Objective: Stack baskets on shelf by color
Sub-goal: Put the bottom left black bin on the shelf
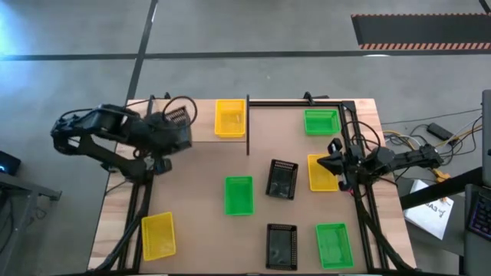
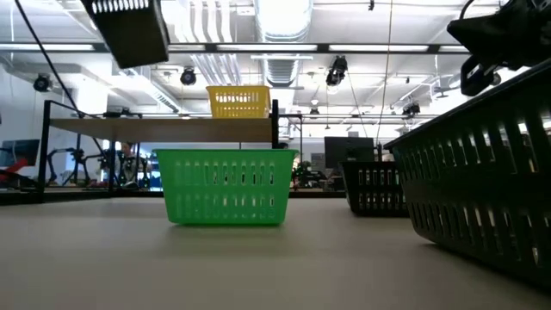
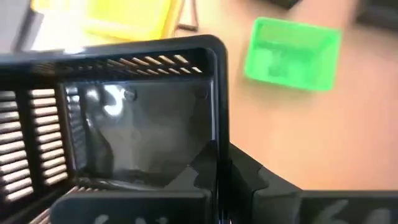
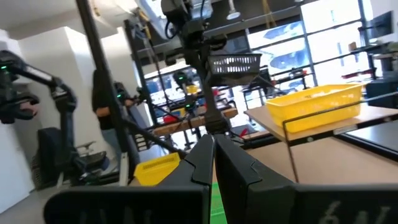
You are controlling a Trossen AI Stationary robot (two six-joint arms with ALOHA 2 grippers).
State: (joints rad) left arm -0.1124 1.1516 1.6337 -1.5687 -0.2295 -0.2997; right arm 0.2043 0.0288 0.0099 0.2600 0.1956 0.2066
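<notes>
1. Two hands are in play. The left hand (image 1: pixel 175 129) is clamped on the rim of a black basket (image 1: pixel 178 116), held raised above the counter's far-left corner, just beside the shelf's left part; the left wrist view shows the basket wall pinched between the fingers.
2. The right hand (image 1: pixel 334 162) has its fingers pressed together and holds nothing; it waits over the counter's right edge, at the yellow basket (image 1: pixel 321 172) lying there.
3. Step in hand, by judgement: carrying the first black basket to the shelf (image 1: pixel 299 102). One yellow basket (image 1: pixel 229 118) already sits on it.
4. Remaining on the counter (image 1: pixel 199 192): three green baskets, a tilted black basket (image 1: pixel 282 179), another black basket (image 1: pixel 281 245), and a far-left yellow basket (image 1: pixel 158 234).
5. Next move likely calls for a level set-down on a bare shelf stretch.
6. Edges: the shelf's black upright post (image 1: pixel 247 126) stands near the carried basket. Open room lies left of the shelved yellow basket.
</notes>
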